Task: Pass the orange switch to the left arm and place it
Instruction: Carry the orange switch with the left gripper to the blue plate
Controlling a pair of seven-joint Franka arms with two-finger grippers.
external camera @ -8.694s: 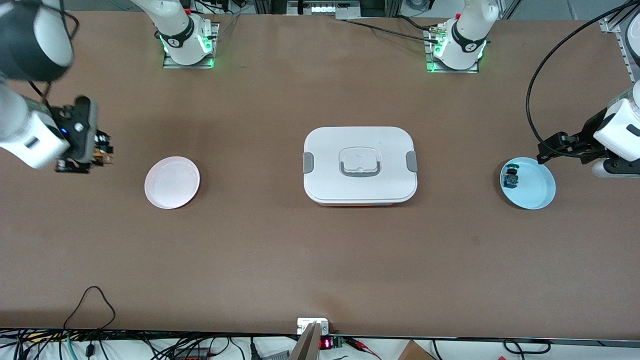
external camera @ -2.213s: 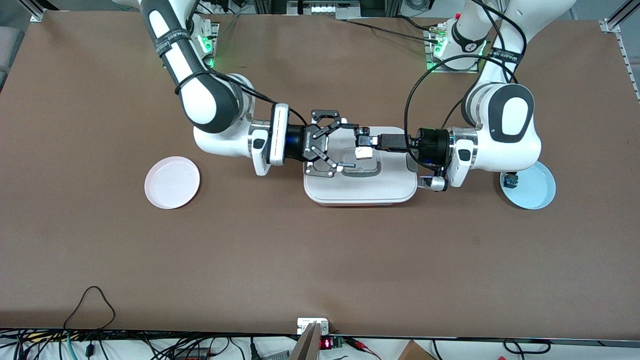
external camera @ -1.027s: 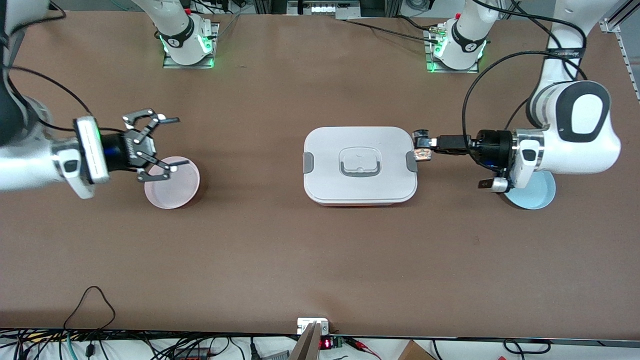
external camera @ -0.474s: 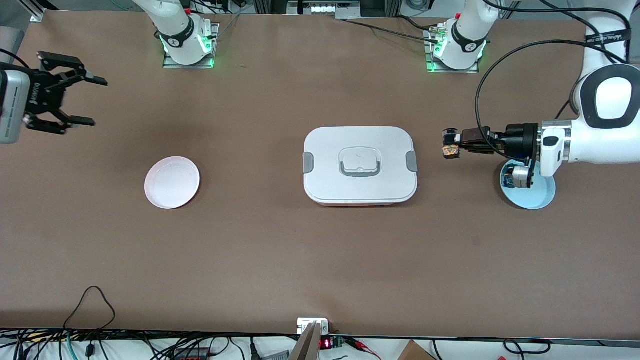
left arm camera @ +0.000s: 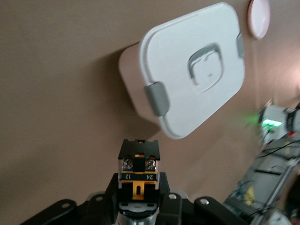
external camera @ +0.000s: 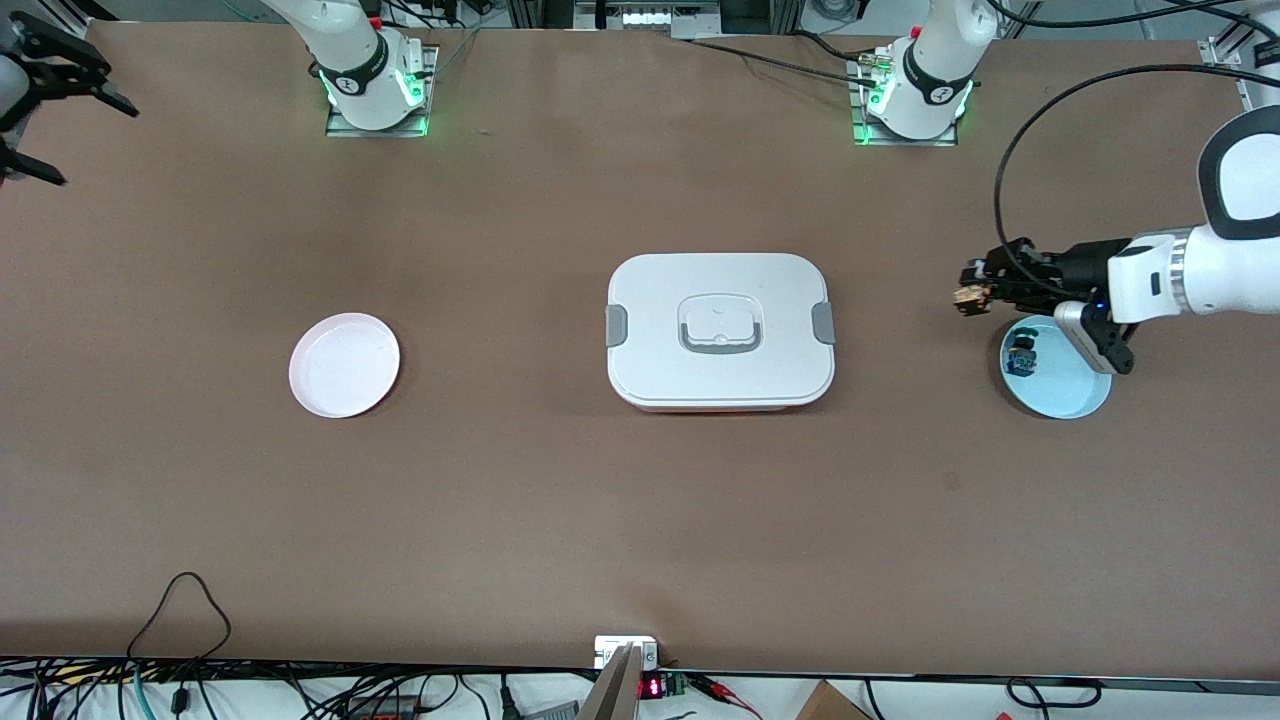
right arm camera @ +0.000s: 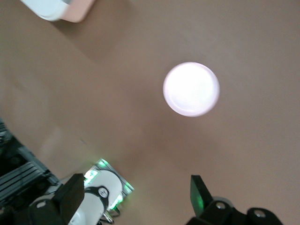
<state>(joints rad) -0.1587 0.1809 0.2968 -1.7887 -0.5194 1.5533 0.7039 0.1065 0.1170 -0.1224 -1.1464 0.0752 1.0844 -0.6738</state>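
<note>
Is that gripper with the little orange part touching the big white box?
Apart. In the front view, bare brown table shows between the left gripper, shut on the orange switch, and the box. The left wrist view shows a gap too.

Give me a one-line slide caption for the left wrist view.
Left gripper holds the orange switch above the table, the white box ahead.

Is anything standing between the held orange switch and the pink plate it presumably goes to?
Yes: the box sits mid-table between the orange switch, held by the left gripper beside the blue plate, and the pink plate. The right gripper waits open at the table's edge.
</note>
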